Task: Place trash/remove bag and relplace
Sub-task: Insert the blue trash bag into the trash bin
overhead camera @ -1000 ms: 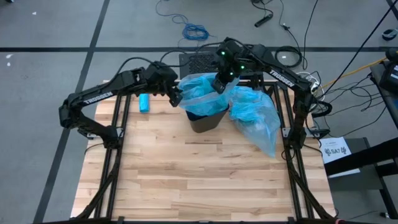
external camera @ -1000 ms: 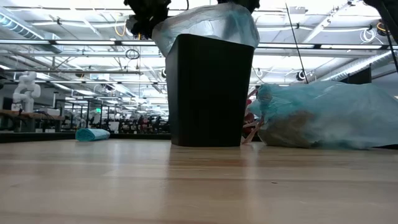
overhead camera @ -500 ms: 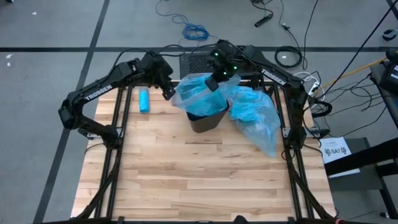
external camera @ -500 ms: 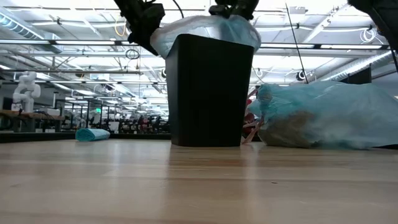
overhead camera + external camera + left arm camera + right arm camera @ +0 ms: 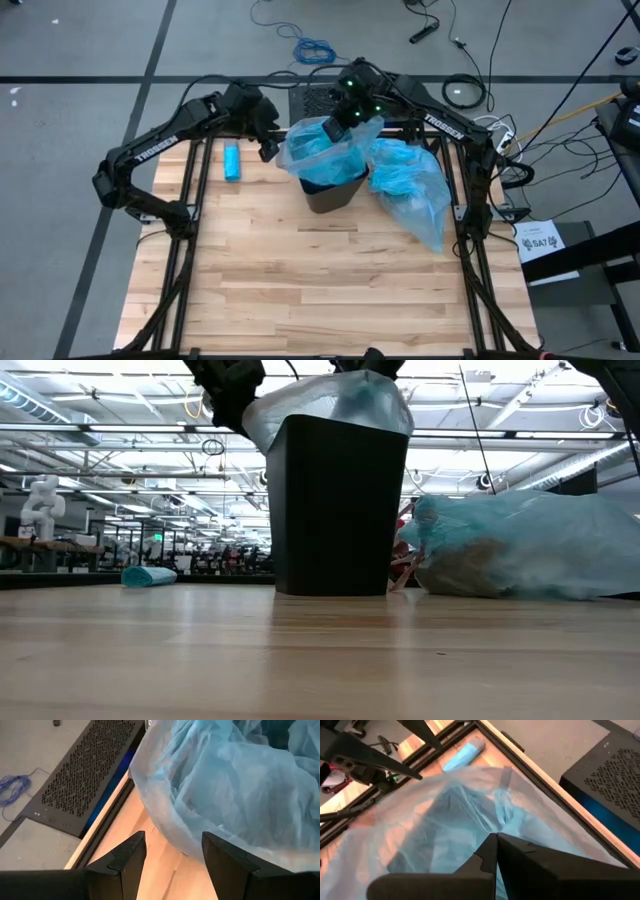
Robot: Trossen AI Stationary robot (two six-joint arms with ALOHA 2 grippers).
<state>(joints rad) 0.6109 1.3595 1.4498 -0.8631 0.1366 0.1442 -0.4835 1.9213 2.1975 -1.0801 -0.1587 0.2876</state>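
A black bin [image 5: 333, 194] [image 5: 340, 505] stands at the table's far middle. A fresh light-blue bag [image 5: 325, 152] [image 5: 330, 398] is draped loosely in and over its rim. My right gripper [image 5: 336, 122] [image 5: 496, 839] is above the bin's far side, shut on this bag. My left gripper [image 5: 268, 148] [image 5: 172, 854] hangs open just left of the bag [image 5: 225, 785] and touches nothing. A filled blue bag [image 5: 410, 190] [image 5: 520, 550] lies on its side to the right of the bin. Trash [image 5: 465, 572] shows brown through its film. My right gripper pinches the fresh bag's thin film [image 5: 492, 822] between its two shut fingers, at the far side of the bag's mouth [image 5: 340, 132]. The fingers slant down from the far right. The film rises from the bin's rim to the fingers and balloons loosely toward the left.
A small blue roll [image 5: 232, 162] [image 5: 148, 575] lies on the table at the far left. A dark perforated box [image 5: 80, 780] [image 5: 315, 98] sits just past the far edge. The near half of the wooden table [image 5: 320, 280] holds nothing.
My left gripper has drawn back from the bag's left edge toward the table's far left corner, rolling as it went, and has stayed open. My right gripper has shifted a little toward the far left with the bag's far rim, so the film spreads wider over the bin.
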